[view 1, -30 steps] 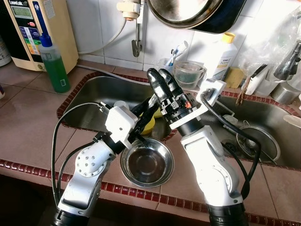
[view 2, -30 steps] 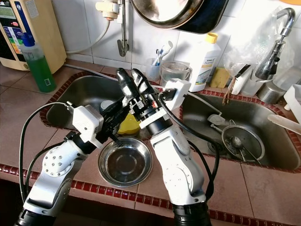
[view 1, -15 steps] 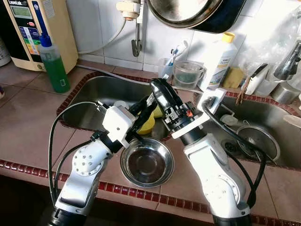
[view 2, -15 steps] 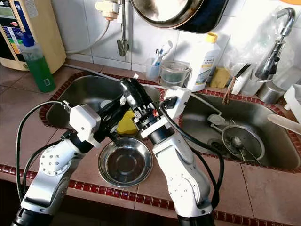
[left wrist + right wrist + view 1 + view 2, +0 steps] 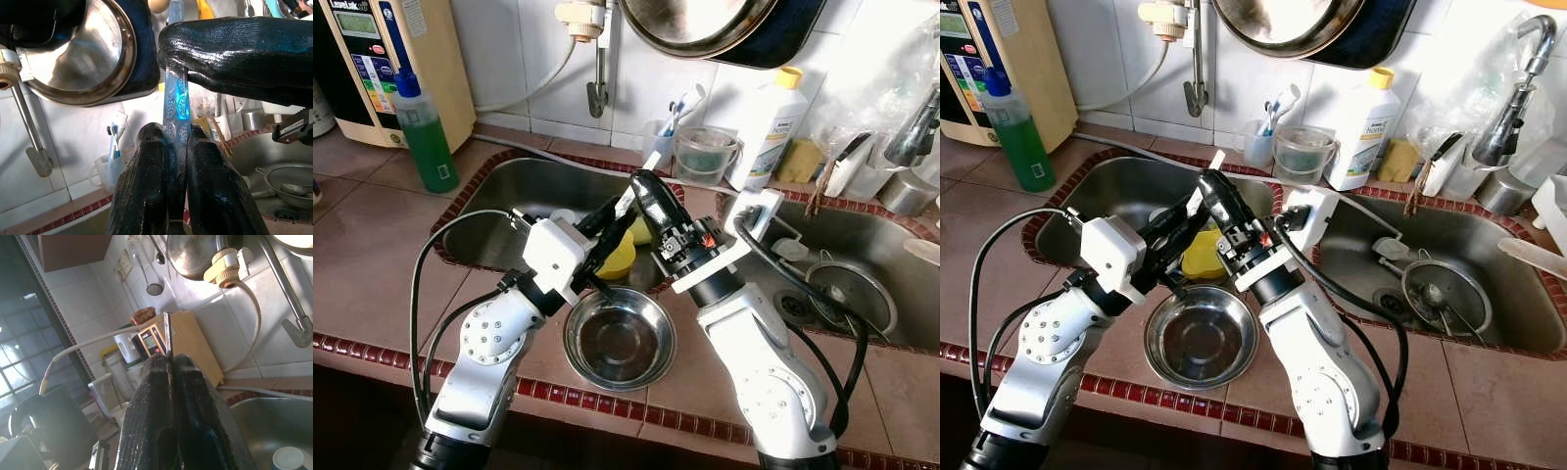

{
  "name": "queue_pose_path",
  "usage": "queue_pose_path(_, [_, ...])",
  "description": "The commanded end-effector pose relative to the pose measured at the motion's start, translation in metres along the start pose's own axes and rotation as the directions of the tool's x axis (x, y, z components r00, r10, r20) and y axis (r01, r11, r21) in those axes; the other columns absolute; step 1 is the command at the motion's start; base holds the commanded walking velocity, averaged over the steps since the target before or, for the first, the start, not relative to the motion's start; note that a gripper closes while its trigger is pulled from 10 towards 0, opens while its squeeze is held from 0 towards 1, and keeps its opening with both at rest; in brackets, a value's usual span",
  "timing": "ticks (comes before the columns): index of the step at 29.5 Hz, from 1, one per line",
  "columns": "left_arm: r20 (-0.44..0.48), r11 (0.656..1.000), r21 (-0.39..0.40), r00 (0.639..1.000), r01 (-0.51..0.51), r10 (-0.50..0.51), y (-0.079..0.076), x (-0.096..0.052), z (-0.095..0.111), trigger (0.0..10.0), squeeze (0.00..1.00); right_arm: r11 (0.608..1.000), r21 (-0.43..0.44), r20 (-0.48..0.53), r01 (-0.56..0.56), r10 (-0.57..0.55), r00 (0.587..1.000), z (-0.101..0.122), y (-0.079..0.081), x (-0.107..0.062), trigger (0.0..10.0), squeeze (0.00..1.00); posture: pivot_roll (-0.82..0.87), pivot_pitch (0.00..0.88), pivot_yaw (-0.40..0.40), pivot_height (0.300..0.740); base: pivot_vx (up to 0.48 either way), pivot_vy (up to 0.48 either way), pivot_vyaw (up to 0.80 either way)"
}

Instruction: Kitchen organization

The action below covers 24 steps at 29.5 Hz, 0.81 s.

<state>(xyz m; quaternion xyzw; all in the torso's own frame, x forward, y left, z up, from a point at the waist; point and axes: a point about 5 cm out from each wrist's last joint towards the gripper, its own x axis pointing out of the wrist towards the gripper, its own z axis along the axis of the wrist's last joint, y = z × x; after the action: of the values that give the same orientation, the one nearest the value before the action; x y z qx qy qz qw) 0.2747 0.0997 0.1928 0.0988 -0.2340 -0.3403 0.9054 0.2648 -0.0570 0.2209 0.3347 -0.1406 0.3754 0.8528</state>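
- Metal, thin and embossed, the utensil handle (image 5: 177,105) stands pinched between both grippers at the centre of the head views, above the left sink basin (image 5: 524,201).
- The left gripper (image 5: 177,142) is closed tight on the handle's lower part, both fingers pressed flat against it; this looks like the giving side of a hand-over.
- The right gripper (image 5: 170,369) is also closed on the strip, nipping it edge-on higher up, so that a short pale tip (image 5: 651,162) pokes out past its fingers.
- Two grips on one slim piece suggest a transfer between arms, probably to re-orient it before it is put away.
- The steel bowl (image 5: 619,338) sits on the tiled counter at lower centre, just below the joined grippers, perhaps as a place to drop the piece.
- A yellow item (image 5: 619,257) lies in the basin behind the left gripper, half covered by it; what it is cannot be told.
- The working end of the utensil is hidden behind the left gripper's fingers, so whether it is a spoon, fork or knife stays unclear.
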Motion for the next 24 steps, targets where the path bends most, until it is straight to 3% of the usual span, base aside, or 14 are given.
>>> queue_pose_path(1, [0.012,1.0,0.004,1.0,0.005,-0.005,0.0008,0.0017,0.002,10.0,0.0,0.999,0.04,0.033,-0.026,0.024,0.999,0.0006,0.0104,0.0012,0.0,0.0,-0.17,0.029,-0.065,0.74,0.0,0.0,0.0])
queue_pose_path(4, [0.027,1.0,0.012,1.0,0.003,-0.003,0.0001,0.001,0.0032,10.0,0.0,0.999,0.041,0.038,-0.026,0.025,0.999,0.0017,0.0104,0.0019,0.0,0.0,-0.17,0.028,-0.066,0.74,0.0,0.0,0.0])
queue_pose_path(7, [0.016,0.998,-0.046,0.999,0.033,-0.032,-0.001,0.0,0.0011,10.0,0.0,0.999,0.044,0.04,-0.027,0.025,0.999,0.0021,0.0106,0.002,0.0,0.0,-0.17,0.026,-0.065,0.74,0.0,0.0,0.0])
queue_pose_path(8, [0.012,0.996,-0.074,0.999,0.047,-0.046,-0.0009,-0.0002,0.0,10.0,1.0,0.999,0.045,0.042,-0.027,0.025,0.999,0.0023,0.0109,0.0021,0.0,0.0,-0.17,0.027,-0.065,0.74,0.0,0.0,0.0])
queue_pose_path(24, [0.036,0.992,-0.102,0.997,0.068,-0.064,0.0007,-0.0028,0.0029,10.0,1.0,0.998,0.053,0.06,-0.022,0.018,0.998,0.0049,0.0108,0.0034,0.0,0.0,-0.17,0.035,-0.06,0.74,0.0,0.0,0.0])
